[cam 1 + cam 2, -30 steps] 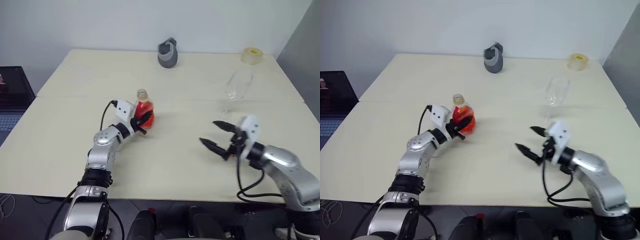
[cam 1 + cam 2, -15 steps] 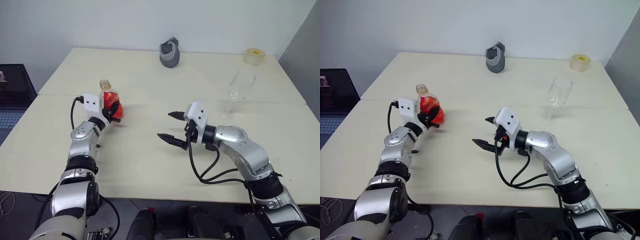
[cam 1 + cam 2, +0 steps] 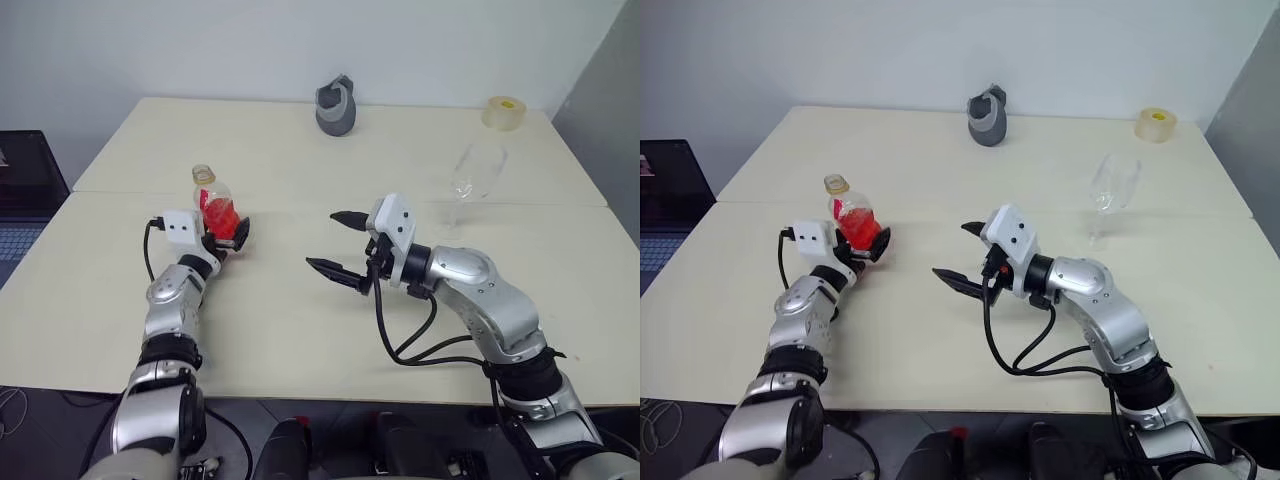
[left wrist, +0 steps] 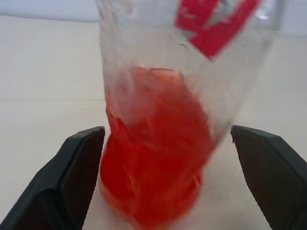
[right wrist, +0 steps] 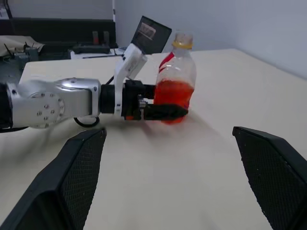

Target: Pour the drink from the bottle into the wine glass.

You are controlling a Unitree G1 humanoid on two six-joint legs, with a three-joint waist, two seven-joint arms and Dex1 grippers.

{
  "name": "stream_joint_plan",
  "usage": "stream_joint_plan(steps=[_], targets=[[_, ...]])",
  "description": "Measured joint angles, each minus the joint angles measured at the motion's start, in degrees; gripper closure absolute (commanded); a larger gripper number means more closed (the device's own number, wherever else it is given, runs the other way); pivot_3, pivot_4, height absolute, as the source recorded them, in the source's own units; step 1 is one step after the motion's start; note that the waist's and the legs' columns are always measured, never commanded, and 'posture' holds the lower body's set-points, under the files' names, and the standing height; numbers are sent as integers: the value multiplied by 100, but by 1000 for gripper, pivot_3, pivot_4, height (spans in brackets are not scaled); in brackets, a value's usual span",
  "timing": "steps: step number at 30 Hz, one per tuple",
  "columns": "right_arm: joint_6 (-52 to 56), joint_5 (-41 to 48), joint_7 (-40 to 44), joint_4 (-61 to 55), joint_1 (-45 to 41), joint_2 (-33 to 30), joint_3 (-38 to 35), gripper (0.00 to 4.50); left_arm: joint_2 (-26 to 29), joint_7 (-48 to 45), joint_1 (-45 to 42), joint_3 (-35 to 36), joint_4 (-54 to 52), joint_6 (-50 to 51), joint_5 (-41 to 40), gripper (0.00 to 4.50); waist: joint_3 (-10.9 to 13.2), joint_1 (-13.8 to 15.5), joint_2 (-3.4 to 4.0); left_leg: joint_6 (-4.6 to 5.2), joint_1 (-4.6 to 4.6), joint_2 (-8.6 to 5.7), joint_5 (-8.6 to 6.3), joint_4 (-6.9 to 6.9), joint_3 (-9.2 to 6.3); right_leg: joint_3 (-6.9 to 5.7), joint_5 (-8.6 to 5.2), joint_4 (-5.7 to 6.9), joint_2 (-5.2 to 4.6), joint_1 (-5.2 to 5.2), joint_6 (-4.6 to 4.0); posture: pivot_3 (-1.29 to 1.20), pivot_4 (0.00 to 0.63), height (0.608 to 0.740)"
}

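Inspector: The bottle point(image 3: 216, 205) stands upright on the table point(image 3: 300, 330), toward its left side, part full of the drink point(image 4: 156, 148). The left gripper point(image 3: 232, 238) has its fingers point(image 4: 79, 165) spread either side of the bottle's base; in the left wrist view there is a gap on both sides, so nothing is pinched. The right gripper point(image 3: 338, 245) hangs mid-table, spread wide and empty, pointing toward the bottle.

Assessor: And the wine glass point(image 3: 472, 178)?

Inspector: Upright, well apart on the right half of the table, with no drink in it that I can see.

Assessor: Risks?

Inspector: The bottle is light and unsupported; my judgement is that a finger brushing it on withdrawal or on approach could tip it. The glass is tall on a thin stem, so a sweeping arm could topple it.

Assessor: Room to work?

Inspector: Ample bare tabletop between bottle and glass. A grey object point(image 3: 336, 105) and a tape roll point(image 3: 504, 111) sit far back, near the rear edge, clear of the path
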Motion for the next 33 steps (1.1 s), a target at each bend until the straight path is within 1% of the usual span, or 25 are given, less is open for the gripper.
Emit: stream_joint_plan(steps=[4, 7, 12, 15, 18, 20, 22, 24, 27, 29, 33], targets=[[80, 122, -45, -332, 521, -163, -216, 0, -63, 167, 998, 8, -1554, 669, -222, 25, -1, 3, -1, 0, 0, 1, 0, -1, -2, 0, 0, 0, -2, 2, 0, 0, 150, 740], [207, 201, -100, -502, 868, -315, -415, 0, -47, 354, 1609, 79, -2438, 1096, -331, 25, -1, 3, -1, 0, 3, 1, 0, -1, -3, -1, 0, 0, -1, 3, 0, 0, 150, 740], [423, 406, -397, -632, 1105, -231, -744, 0, 132, 481, 2159, 145, -3320, 1537, -348, 25, -1, 3, -2, 0, 6, 2, 0, -3, -4, -2, -1, 1, 2, 6, -1, 0, 150, 740], [403, 389, -737, -636, 1258, -138, -1134, 0, 320, 329, 2354, 36, -3914, 1775, -349, 25, -1, 19, -2, 0, 4, -2, 0, -3, -3, -1, -1, -2, 0, 8, -1, 0, 150, 740], [262, 270, -1039, -594, 1484, -145, -1399, 0, 481, 6, 2369, -305, -4553, 2091, -424, 25, -2, 56, -4, 0, 3, -6, 0, -3, 0, 0, -1, -5, -1, 10, 0, 0, 150, 740], [190, 84, -1258, -588, 1793, -155, -1457, 0, 565, -226, 2291, -543, -4891, 2335, -520, 25, -3, 55, -4, 0, 4, -5, 0, -6, 2, 2, -1, -6, -1, 9, 0, 0, 150, 740], [186, -60, -1440, -553, 2119, -144, -1468, 0, 676, -447, 2164, -724, -5111, 2580, -661, 25, -2, 37, -4, 0, 5, -2, 0, -7, 4, 3, -2, -4, 2, 8, -1, 0, 150, 740], [116, -265, -1743, -425, 2251, 3, -1462, 0, 845, -722, 1986, -906, -5255, 2818, -773, 25, -2, 1, -3, 0, 12, 1, 0, -9, 8, 7, -2, 1, 7, 8, -1, 0, 150, 740], [-194, -642, -2355, 24, 2086, 362, -1524, 0, 967, -1116, 1690, -1185, -5316, 3038, -900, 25, -3, -37, 0, 0, 23, 10, 0, -18, 22, 16, -5, 4, 19, 7, -6, 0, 150, 740], [-430, -858, -2662, 361, 1883, 476, -1583, 0, 1003, -1316, 1604, -1267, -5319, 3110, -968, 25, -3, -38, 3, -1, 23, 11, 0, -21, 28, 16, -6, 4, 19, 4, -9, 0, 150, 740], [-1060, -1074, -3070, 1572, 1171, 701, -1803, 0, 1116, -1711, 1133, -1410, -5249, 3287, -1044, 25, -2, -18, 2, -1, 16, 6, 1, -16, 46, 15, -6, 2, 18, 3, -10, 0, 150, 740]])
